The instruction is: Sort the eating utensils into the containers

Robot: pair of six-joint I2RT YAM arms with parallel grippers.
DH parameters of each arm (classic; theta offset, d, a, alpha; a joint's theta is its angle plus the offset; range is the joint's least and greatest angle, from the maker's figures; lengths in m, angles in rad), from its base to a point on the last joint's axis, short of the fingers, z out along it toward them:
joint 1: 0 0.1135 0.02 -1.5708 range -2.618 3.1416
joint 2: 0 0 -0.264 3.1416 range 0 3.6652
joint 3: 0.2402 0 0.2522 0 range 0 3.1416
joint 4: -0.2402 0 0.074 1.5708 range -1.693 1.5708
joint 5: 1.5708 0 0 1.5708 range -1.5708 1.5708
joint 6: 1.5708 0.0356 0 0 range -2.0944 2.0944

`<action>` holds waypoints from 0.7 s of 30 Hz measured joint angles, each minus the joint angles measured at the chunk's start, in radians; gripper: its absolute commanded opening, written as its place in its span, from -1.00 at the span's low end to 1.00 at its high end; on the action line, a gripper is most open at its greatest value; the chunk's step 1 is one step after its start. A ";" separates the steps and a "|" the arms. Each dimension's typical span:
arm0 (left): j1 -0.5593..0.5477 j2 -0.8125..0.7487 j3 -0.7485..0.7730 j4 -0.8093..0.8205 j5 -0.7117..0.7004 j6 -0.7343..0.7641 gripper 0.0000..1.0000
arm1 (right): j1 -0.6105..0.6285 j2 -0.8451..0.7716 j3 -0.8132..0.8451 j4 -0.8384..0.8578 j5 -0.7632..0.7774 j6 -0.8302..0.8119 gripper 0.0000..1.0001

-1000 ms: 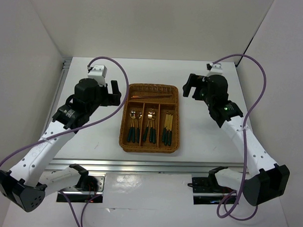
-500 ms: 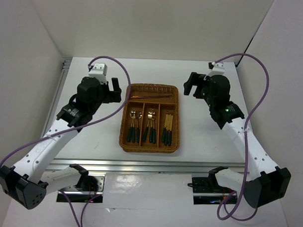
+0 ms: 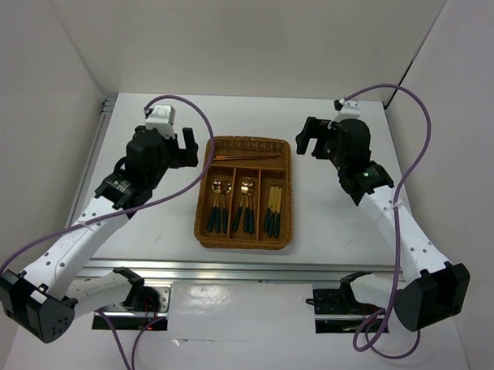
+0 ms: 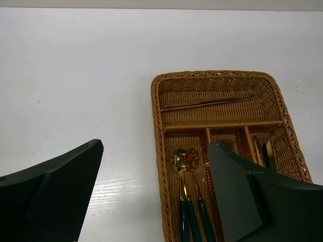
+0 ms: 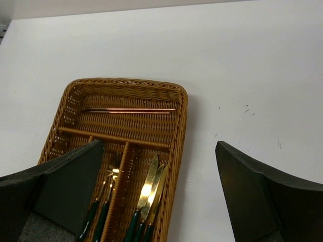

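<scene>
Top view: the wicker tray (image 3: 245, 193) sits mid-table (image 3: 335, 229), chopsticks (image 3: 246, 156) in its crosswise slot. The left jaws and right jaws flank its upper corners — both released, empty. Left wrist: spoons (image 4: 184, 161) in the left slot. Right wrist: knives (image 5: 151, 189) — right slot.

Wicker tray (image 3: 243, 242), spoons (image 4: 184, 160), forks (image 3: 245, 211), knives (image 5: 151, 184) sorted lengthwise, chopsticks (image 3: 246, 156) crosswise
</scene>
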 measured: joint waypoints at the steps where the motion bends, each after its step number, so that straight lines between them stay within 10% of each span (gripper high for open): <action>1: 0.000 0.000 -0.003 0.002 0.000 0.001 1.00 | 0.000 0.000 0.003 -0.001 0.000 0.005 1.00; 21: 0.019 0.143 0.025 -0.013 0.000 0.025 1.00 | -0.001 0.007 0.001 0.003 0.030 0.037 1.00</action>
